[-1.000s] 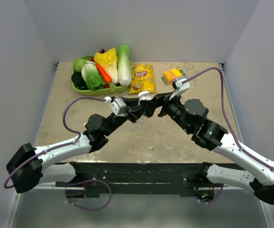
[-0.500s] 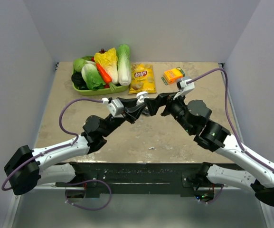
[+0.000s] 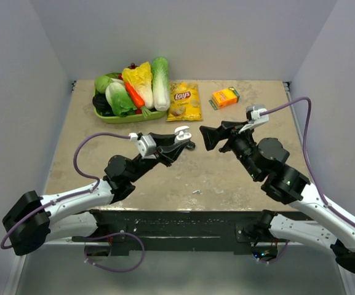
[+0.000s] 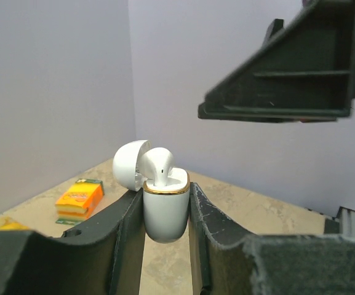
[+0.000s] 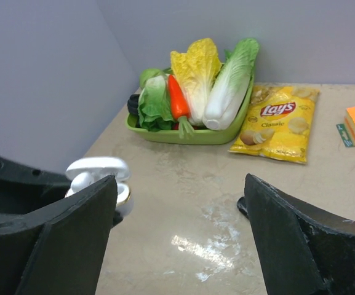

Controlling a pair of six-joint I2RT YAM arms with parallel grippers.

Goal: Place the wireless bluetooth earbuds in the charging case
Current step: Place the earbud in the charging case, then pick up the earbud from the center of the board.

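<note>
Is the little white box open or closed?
Open. The charging case has its lid tipped back, and a white earbud sticks out the top.

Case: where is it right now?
The case is clamped lid-open in the left pincer. In the top view it sits above mid-table, facing the open right pincer, with the chips bag behind it.

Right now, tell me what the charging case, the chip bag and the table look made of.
Charging case: smooth glossy white shell, probably hard plastic; gold rim band, perhaps metallic trim. Chip bag: shiny yellow crinkled film, likely plastic foil. Table: beige veined surface with sheen, stone or laminate.
</note>
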